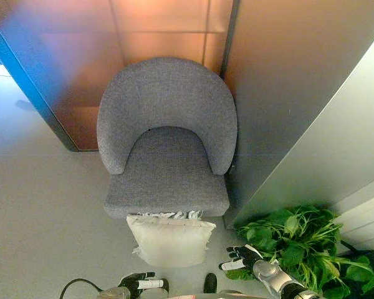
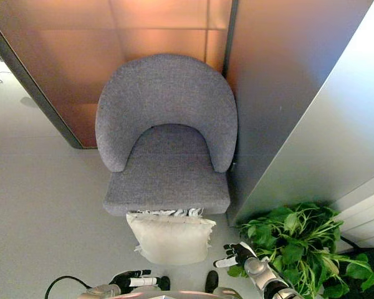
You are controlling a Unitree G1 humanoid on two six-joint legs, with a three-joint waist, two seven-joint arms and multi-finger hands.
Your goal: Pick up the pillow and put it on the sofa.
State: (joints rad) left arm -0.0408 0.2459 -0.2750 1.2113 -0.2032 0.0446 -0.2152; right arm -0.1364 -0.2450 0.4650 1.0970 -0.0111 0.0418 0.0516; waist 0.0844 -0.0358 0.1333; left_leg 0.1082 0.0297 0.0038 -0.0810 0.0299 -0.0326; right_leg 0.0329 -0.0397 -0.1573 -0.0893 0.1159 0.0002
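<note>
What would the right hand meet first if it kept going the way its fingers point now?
Probably the white pillow: the right hand points left toward its right edge, with only bare floor between. Depth is unclear, so it might pass just in front.

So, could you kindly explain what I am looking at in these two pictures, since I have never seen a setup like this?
Both pictures come from a stereo camera on a humanoid robot's head, looking down; they show one scene from slightly different spots. A grey armchair stands against a wall. A cream pillow leans on the floor against its front edge. A leafy green plant sits to the right. At the bottom, the robot's left hand and right hand reach forward on either side of the pillow. Neither holds anything yet.
</note>
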